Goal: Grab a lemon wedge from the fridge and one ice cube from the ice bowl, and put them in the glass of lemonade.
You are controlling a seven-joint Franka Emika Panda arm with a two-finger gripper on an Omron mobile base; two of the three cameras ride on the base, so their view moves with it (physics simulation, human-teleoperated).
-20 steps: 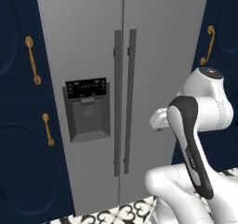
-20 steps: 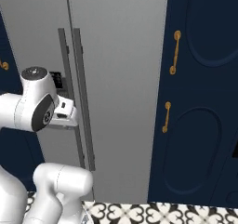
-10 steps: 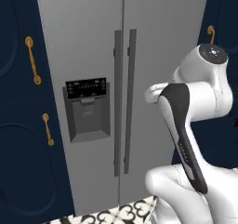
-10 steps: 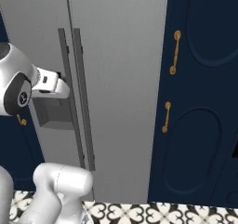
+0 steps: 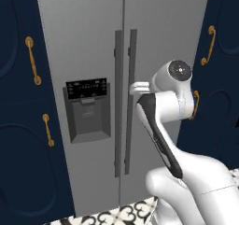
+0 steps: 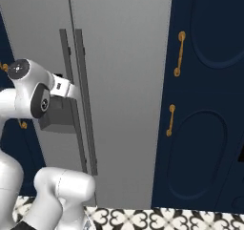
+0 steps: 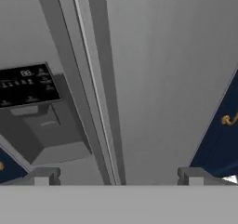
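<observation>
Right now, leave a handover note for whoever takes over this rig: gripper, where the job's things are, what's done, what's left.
Gripper: open, empty, pointed at the fridge's two long dark-grey vertical handles, not touching them.
Tall grey steel two-door fridge: both doors shut; black dispenser panel on its left door. Navy cupboards with brass handles stand either side.
Done: arm brought up in front of the handles.
Left: open a fridge door, take the lemon wedge, fetch one ice cube from the ice bowl, drop both into the glass of lemonade.
</observation>
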